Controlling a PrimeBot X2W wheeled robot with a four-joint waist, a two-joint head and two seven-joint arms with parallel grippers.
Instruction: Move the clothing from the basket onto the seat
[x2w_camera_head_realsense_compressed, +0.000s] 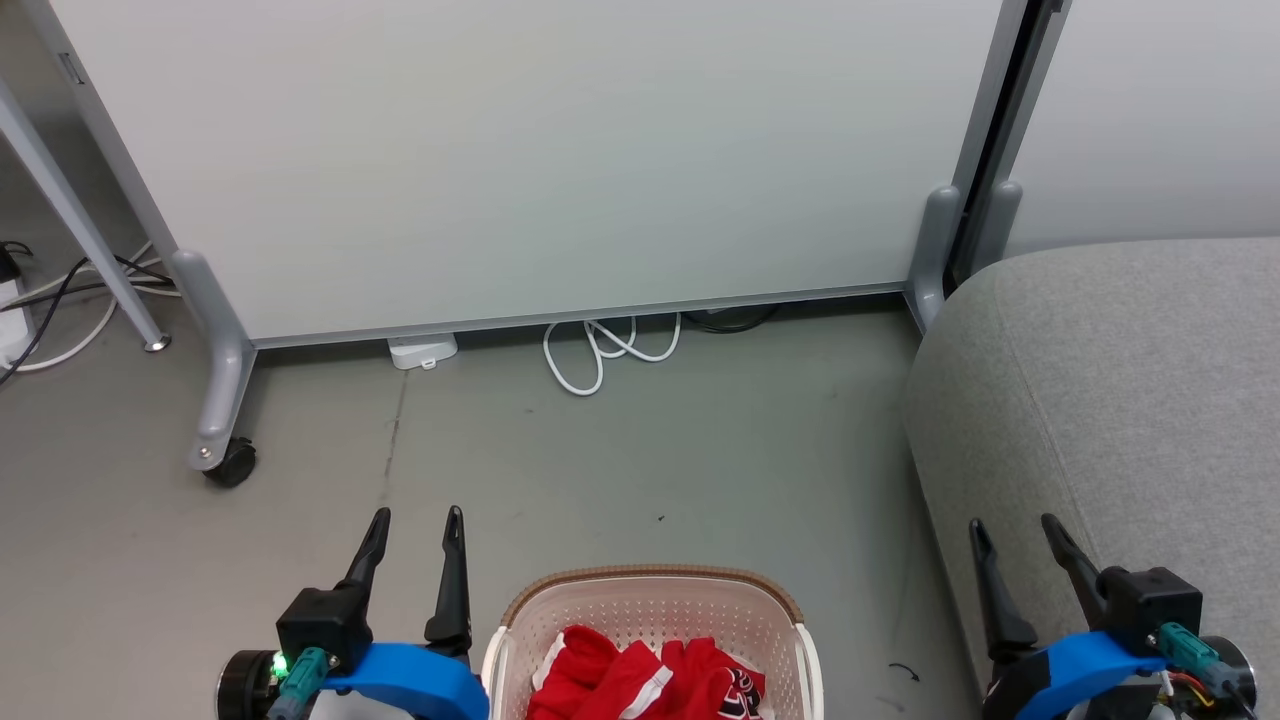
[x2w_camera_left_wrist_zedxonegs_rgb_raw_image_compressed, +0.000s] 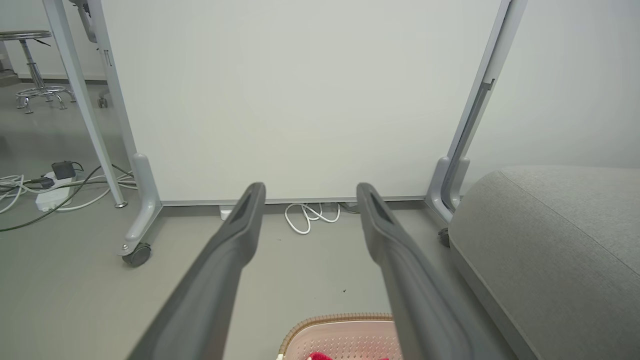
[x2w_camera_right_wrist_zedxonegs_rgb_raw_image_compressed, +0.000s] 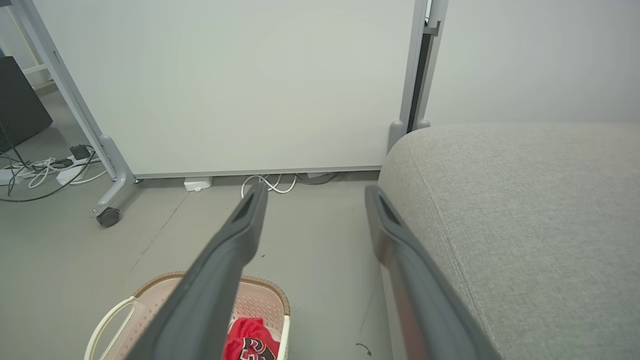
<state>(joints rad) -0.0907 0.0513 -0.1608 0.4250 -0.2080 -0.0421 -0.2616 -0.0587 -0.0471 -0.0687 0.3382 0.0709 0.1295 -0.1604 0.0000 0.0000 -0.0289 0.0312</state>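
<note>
Clothing (x2w_camera_head_realsense_compressed: 620, 680) is lying in the basket (x2w_camera_head_realsense_compressed: 650, 578) between the wide-open, empty left claw (x2w_camera_head_realsense_compressed: 418, 517) and right claw (x2w_camera_head_realsense_compressed: 1012, 522); the seat (x2w_camera_head_realsense_compressed: 1120, 380) is flanking the right.

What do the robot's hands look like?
The left gripper and right gripper each have two long, dark, pointed fingers on a black block, with a bright blue curved piece and a teal plug behind. A green light glows by the left one, and red and yellow wires show by the right.
</note>
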